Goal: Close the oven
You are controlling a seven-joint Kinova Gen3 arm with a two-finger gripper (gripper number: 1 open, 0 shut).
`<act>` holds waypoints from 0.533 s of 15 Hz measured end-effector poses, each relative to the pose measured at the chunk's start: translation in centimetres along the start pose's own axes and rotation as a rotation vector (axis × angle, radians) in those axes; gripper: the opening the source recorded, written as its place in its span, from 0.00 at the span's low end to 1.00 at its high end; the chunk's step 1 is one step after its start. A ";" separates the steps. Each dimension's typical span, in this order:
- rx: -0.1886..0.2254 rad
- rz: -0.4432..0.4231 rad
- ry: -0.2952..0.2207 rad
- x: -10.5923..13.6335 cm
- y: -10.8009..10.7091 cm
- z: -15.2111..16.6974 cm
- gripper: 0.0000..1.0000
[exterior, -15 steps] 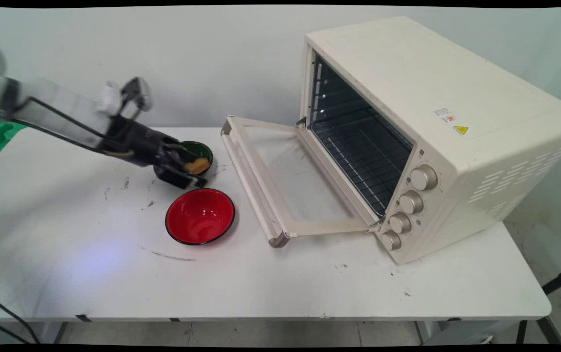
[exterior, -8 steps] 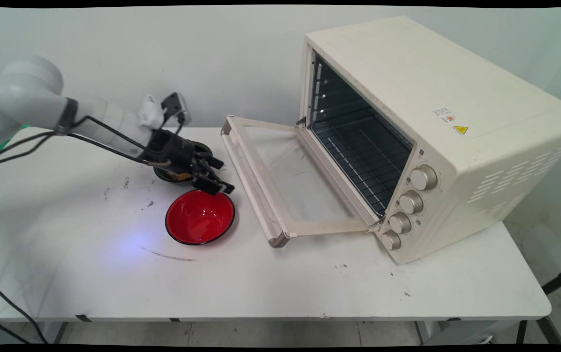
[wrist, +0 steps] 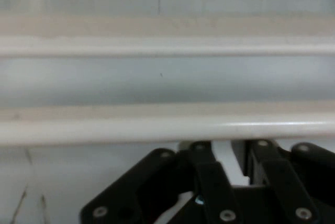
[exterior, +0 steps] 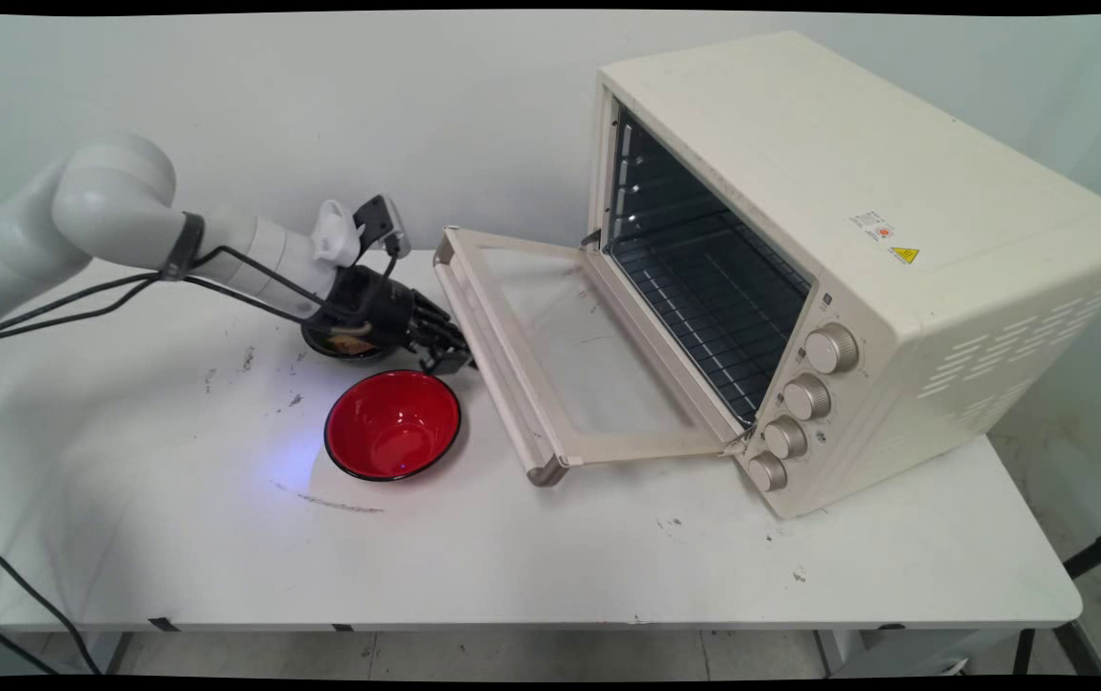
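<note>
My black gripper (exterior: 452, 355) hangs low over the table, shut and holding nothing, right beside the handle (exterior: 497, 392) of the cream oven's lowered glass door (exterior: 588, 355). Whether it touches the handle I cannot tell. In the hand view the pale handle bar (wrist: 167, 124) runs straight across, just above the gripper (wrist: 230, 148) and its linkage. A dark green bowl (exterior: 318, 344) with a brown piece of food in it sits under my wrist, mostly hidden. The empty red bowl (exterior: 393, 424) stands just in front of the gripper.
The cream toaster oven (exterior: 848, 250) takes up the table's right half, its cavity open with a wire rack (exterior: 704, 297) inside and several knobs (exterior: 804, 398) on the front. Black cables hang from the arm at the left.
The gripper has moved right, off the green bowl and past the red bowl's far rim, to the oven door handle. Its fingers were open and are now shut.
</note>
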State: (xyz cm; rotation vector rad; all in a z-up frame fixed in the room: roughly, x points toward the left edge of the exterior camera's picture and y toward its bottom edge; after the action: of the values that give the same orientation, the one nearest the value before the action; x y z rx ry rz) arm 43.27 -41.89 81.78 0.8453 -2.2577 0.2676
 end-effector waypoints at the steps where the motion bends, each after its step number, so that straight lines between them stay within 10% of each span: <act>1: 0.000 -0.003 0.010 0.1 0.0 0.1 0.00; 8: -0.016 -0.034 0.207 4.2 -0.4 -2.3 0.00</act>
State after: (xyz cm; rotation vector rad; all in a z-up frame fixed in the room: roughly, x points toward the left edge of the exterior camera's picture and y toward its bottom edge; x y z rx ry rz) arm 42.54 -43.37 86.27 0.8086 -2.0489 0.3068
